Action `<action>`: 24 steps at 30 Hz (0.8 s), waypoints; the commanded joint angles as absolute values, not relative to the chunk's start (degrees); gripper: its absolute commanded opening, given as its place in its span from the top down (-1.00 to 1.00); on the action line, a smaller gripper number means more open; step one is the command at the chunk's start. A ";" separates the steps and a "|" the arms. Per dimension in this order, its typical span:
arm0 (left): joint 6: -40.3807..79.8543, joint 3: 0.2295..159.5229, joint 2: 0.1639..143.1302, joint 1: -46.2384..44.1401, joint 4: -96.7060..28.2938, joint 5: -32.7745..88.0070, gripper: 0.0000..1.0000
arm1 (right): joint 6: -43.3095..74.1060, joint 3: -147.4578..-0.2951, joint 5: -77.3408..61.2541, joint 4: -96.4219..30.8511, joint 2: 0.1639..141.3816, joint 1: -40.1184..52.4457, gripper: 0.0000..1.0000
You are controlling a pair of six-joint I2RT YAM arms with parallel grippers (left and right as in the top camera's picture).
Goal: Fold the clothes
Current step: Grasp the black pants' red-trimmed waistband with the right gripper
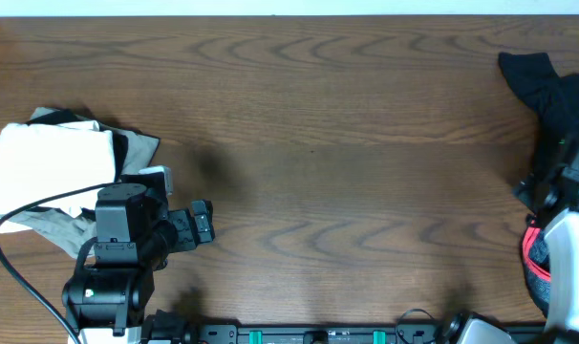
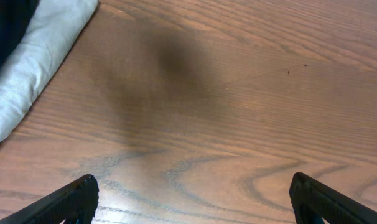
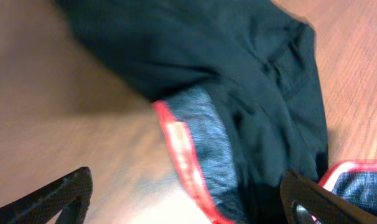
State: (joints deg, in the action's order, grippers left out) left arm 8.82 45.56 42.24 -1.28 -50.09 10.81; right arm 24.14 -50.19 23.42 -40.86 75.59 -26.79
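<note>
Leggings point(image 1: 549, 88) sit at far R edge of tabletop point(image 1: 347, 124), bunched up, not flat. Fabric is black and creased, w/ one end trailing toward the far edge. R wrist view shows grey waistband point(image 3: 204, 143) turned out, w/ red trim point(image 3: 176, 143) along its rim and a 2nd red-edged bit at lower R. R jaws open wide, hovering over waistband, nothing gripped. L jaws also open wide over bare wood, empty, near folded pile: white garment point(image 1: 51, 162) on olive-grey one point(image 1: 41, 229).
</note>
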 commanded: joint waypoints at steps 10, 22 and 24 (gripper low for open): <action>8.88 46.52 42.19 -0.99 -50.33 11.38 -0.96 | 27.14 -50.89 20.67 -32.03 90.45 -35.81 -0.89; 8.91 46.50 42.22 -0.99 -50.33 11.38 -0.96 | 26.11 -50.87 17.50 -26.33 98.30 -35.83 -0.75; 8.91 46.46 42.24 -0.99 -50.33 11.38 -0.96 | 26.11 -50.87 17.41 -26.30 98.59 -35.83 -0.47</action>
State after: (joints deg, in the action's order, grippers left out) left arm 8.82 45.56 42.24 -1.28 -50.15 10.81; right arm 25.80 -50.19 17.74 -26.52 98.02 -35.35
